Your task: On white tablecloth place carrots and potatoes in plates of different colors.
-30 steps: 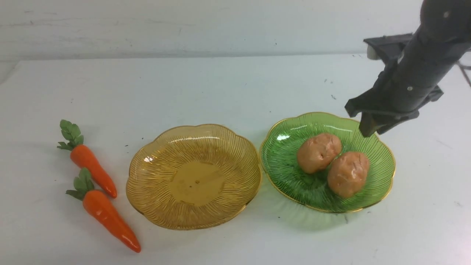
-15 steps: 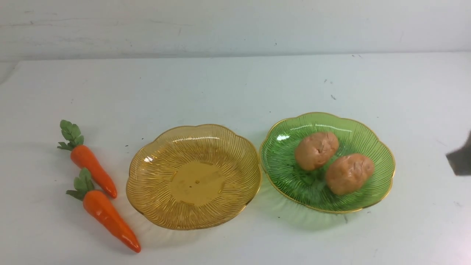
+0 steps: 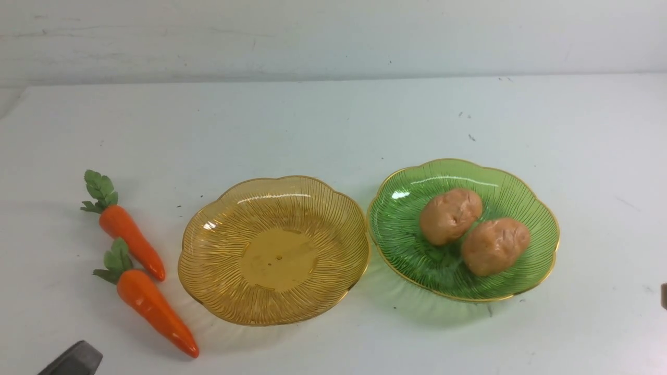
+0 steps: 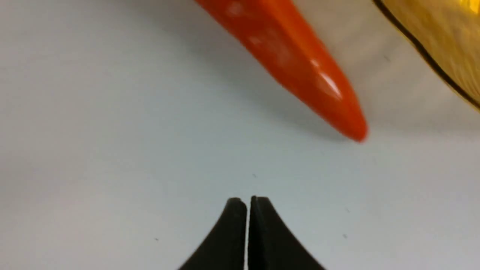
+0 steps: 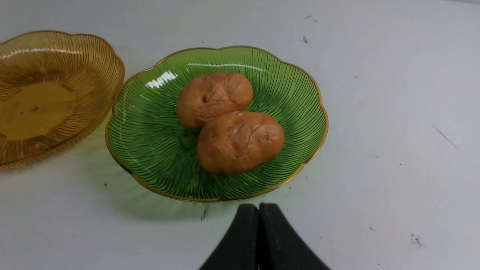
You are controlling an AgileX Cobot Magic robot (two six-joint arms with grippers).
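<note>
Two potatoes point(image 3: 450, 215) point(image 3: 495, 246) lie side by side in the green plate point(image 3: 401, 229) on the white tablecloth point(image 3: 333, 120). The amber plate point(image 3: 224, 271) to its left holds nothing. Two carrots point(image 3: 130, 237) point(image 3: 153, 307) lie on the cloth left of the amber plate. My left gripper point(image 4: 248, 200) is shut and empty, low over the cloth just short of the nearer carrot's tip point(image 4: 352, 123); a bit of it shows in the front view point(image 3: 73, 360). My right gripper point(image 5: 258, 207) is shut and empty, high above the table.
The cloth carries small dark specks point(image 3: 470, 137) behind the green plate. A pale wall point(image 3: 333, 36) runs behind the table. A sliver of the right arm point(image 3: 664, 296) shows at the front view's right edge.
My right arm has drawn back from above the green plate and almost out of the front view. The nearer potato shifted slightly. My left gripper has come into the front view at the bottom left.
</note>
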